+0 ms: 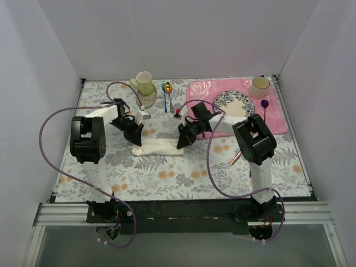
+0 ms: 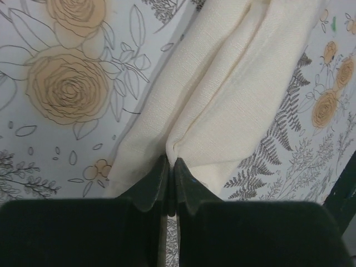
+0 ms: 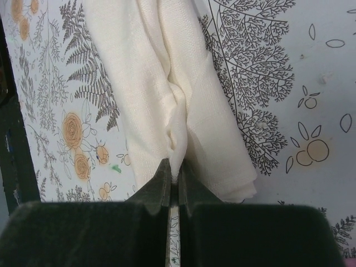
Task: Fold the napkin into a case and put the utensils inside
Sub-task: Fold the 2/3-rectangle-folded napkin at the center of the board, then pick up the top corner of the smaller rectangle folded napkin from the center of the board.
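The cream-white napkin lies folded into a long narrow strip on the floral tablecloth between the two arms. My left gripper is shut on its left end; in the left wrist view the closed fingertips pinch a fold of the cloth. My right gripper is shut on its right end; in the right wrist view the fingertips pinch a ridge of the cloth. The copper knife lies by the right arm, partly hidden. The gold-bowled spoon lies at the back.
A blue-handled spoon lies next to the gold one. A yellow-green cup stands by a coaster at the back. The pink placemat holds a patterned plate, a cream cup and a purple spoon. White walls enclose the table.
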Robot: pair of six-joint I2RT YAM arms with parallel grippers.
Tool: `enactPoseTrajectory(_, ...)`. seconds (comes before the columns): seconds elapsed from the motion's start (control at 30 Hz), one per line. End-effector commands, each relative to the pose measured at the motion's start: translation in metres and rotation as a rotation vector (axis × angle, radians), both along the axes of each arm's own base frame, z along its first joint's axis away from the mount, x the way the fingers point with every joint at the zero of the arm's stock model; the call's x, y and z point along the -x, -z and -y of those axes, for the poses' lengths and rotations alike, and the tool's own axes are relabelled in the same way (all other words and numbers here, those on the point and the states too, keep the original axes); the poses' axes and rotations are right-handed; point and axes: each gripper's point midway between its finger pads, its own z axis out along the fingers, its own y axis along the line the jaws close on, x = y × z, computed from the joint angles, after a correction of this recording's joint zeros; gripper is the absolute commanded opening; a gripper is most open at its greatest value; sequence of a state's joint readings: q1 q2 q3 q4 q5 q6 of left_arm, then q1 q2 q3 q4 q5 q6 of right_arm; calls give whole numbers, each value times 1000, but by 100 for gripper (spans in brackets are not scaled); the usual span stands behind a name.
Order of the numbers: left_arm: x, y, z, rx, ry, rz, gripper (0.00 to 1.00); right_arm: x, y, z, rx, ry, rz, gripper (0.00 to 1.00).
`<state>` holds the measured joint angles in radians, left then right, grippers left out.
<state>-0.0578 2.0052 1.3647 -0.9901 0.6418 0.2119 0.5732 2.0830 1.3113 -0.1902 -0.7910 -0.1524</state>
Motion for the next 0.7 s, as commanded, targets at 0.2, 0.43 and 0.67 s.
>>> enactPoseTrajectory(0.2, 105, -10, 9, 51, 28, -167, 0, -1, 32, 30, 161, -49, 81, 1)
enactPoseTrajectory(0.43, 135, -26, 24, 115, -19, -200, 4, 3, 31, 34, 176, -117, 113, 1)
enactPoseTrajectory(0.67, 67, -52, 13, 178, -176, -17, 16, 5, 29, 26, 170, -128, 117, 1)
